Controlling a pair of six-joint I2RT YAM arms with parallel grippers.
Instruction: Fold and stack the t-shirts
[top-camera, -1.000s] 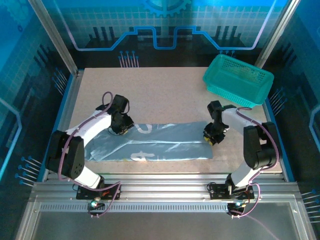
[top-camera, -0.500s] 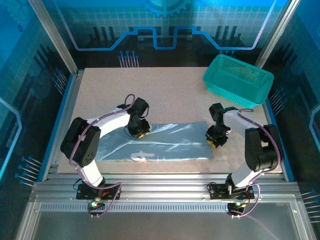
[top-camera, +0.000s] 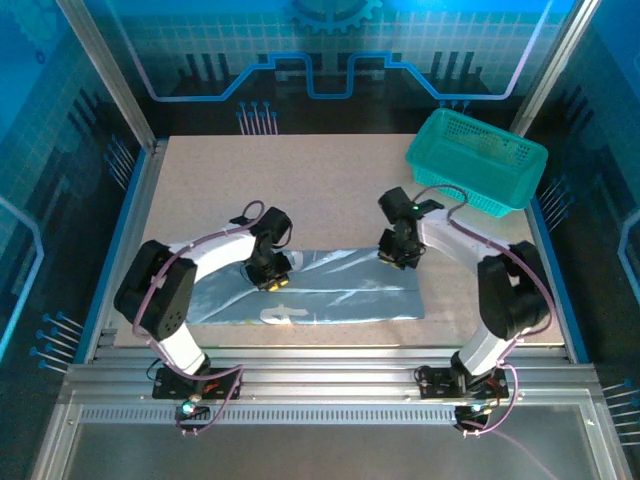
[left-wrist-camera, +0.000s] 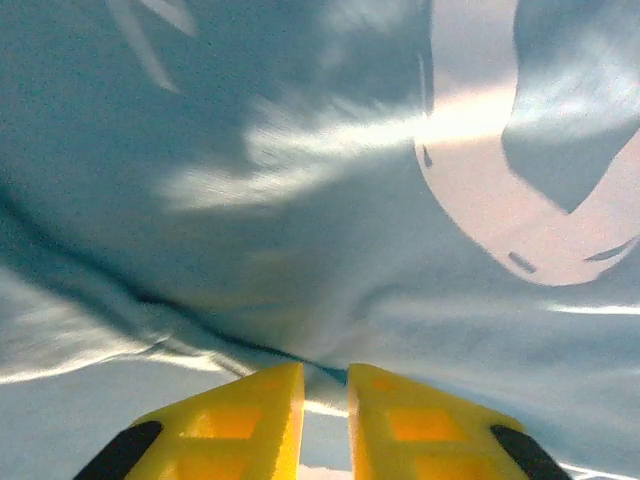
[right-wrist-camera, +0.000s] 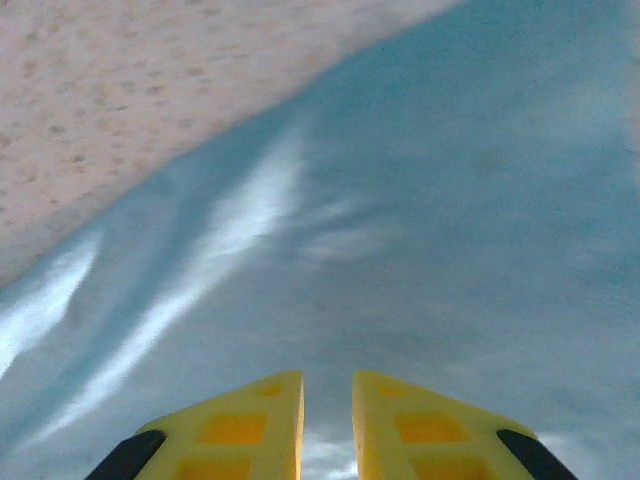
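One pale grey-blue t-shirt (top-camera: 340, 290) lies as a long folded band across the near half of the table, with white lettering (top-camera: 283, 313) on its front edge. My left gripper (top-camera: 270, 275) presses down on the band's left part. In the left wrist view its yellow fingers (left-wrist-camera: 325, 385) stand slightly apart over a fold of the shirt (left-wrist-camera: 250, 200), beside a white letter (left-wrist-camera: 480, 200). My right gripper (top-camera: 397, 252) sits at the band's far right corner. Its fingers (right-wrist-camera: 328, 390) are part open above the fabric (right-wrist-camera: 420, 200).
A teal mesh basket (top-camera: 478, 160) stands at the back right corner, just behind the right arm. The speckled tabletop (top-camera: 330, 190) stretches bare behind the shirt and appears as table surface (right-wrist-camera: 150, 100) in the right wrist view. Metal frame posts border both sides.
The left gripper swept right, then toward the near edge, shifting the shirt's left end slightly right. The right gripper left the band's right end and moved left and back to its far corner.
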